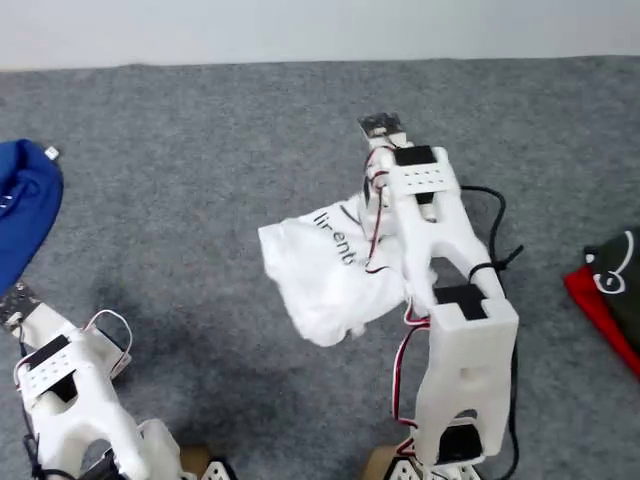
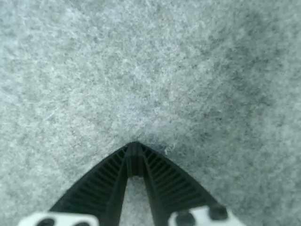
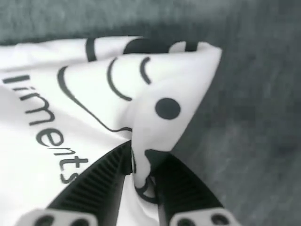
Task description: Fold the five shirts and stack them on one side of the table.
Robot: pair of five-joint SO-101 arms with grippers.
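At the far left edge of the table [image 1: 200,150], whose top is a grey, felt-like cloth with a fuzzy nap, you have one blue shirt [image 1: 25,215] lying in a soft, rounded heap, partly cut off by the frame. Near it, toward the arm bases, sits your left gripper [image 2: 134,146]. Its ribbed black fingers [image 2: 164,179] are closed tip to tip with nothing between them, and they point at bare felt. You cannot tell whether the tip touches the surface.

Near the middle, one white shirt [image 1: 325,270] of thin, smooth cloth is bunched into loose, crumpled folds, with black lettering and curved black lines printed on it. Your right gripper [image 3: 134,153] is clamped on a pinched ridge of this shirt, just below a printed black dot, so the cloth fills the narrow gap between the fingers.

At the far right edge lie two more garments. One black shirt [image 1: 620,265] carries white line print. One red shirt [image 1: 595,300] shows as a flat strip along the black one's near side, touching it. That makes four shirts you can count: one blue, one white, one red and one black.
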